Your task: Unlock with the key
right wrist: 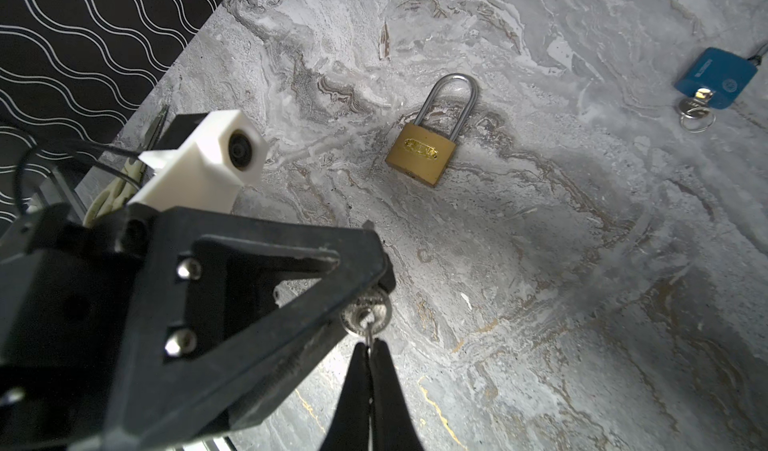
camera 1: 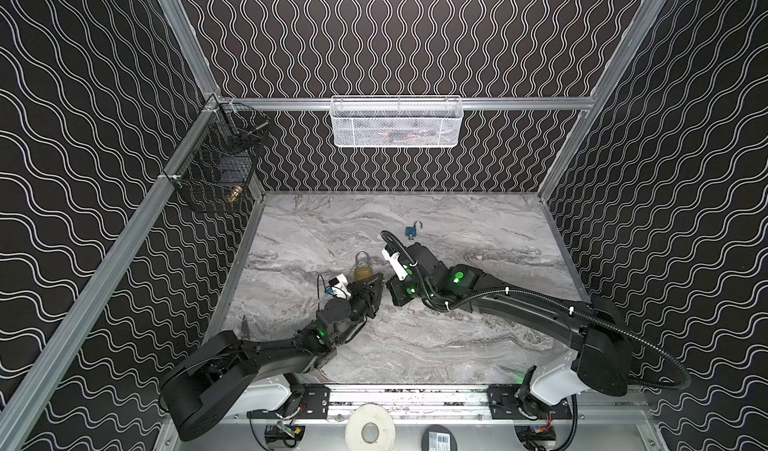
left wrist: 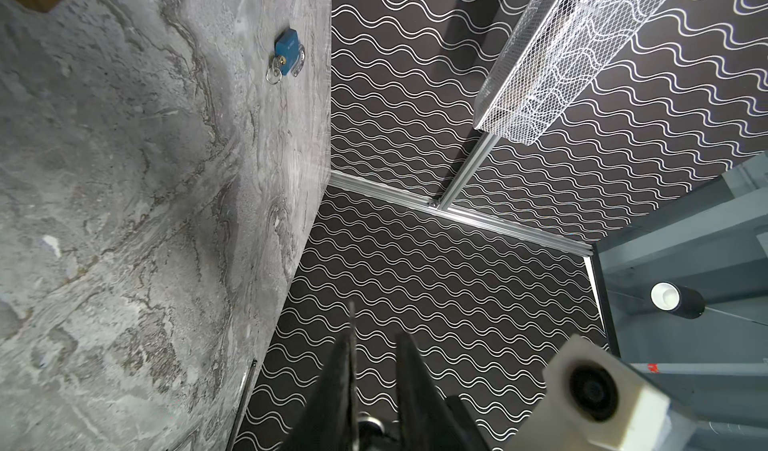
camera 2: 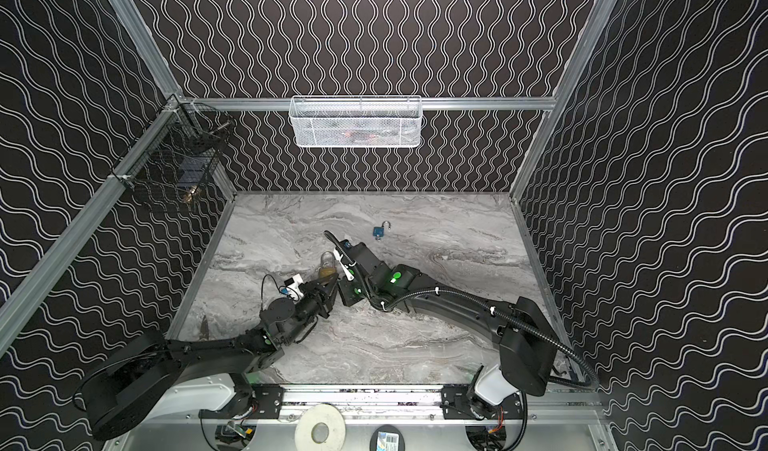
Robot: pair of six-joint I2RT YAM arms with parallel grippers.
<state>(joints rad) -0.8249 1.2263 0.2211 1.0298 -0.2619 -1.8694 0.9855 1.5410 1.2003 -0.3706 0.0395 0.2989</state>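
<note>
Nearest the right wrist camera, the right gripper [right wrist: 369, 346] is seen with its two black fingers pressed together on a thin metal part at the head of the key [right wrist: 365, 312] (whether that part is a ring or the head's own edge cannot be told). Just beyond those fingertips the left gripper [right wrist: 383, 282] is brought tip to tip with it, and the key's round head is tucked against the end of its black triangular finger.

From the left wrist camera the left fingers [left wrist: 340, 386] are shown narrowly apart, with a clear slit between them. A thin metal edge is seen lying along the inner face of one finger, and the other finger is not seen touching it.

The key is held off the marble tabletop [right wrist: 582, 262], between the two grippers, near the middle of the workspace in both top views.

The brass padlock [right wrist: 419, 154] is laid flat on the tabletop with its shackle closed, apart from both grippers. In both top views it is found just beyond the left gripper's tip. The blue padlock [right wrist: 717, 81] is laid farther off, with a key and ring of its own seated in its keyhole.
</note>
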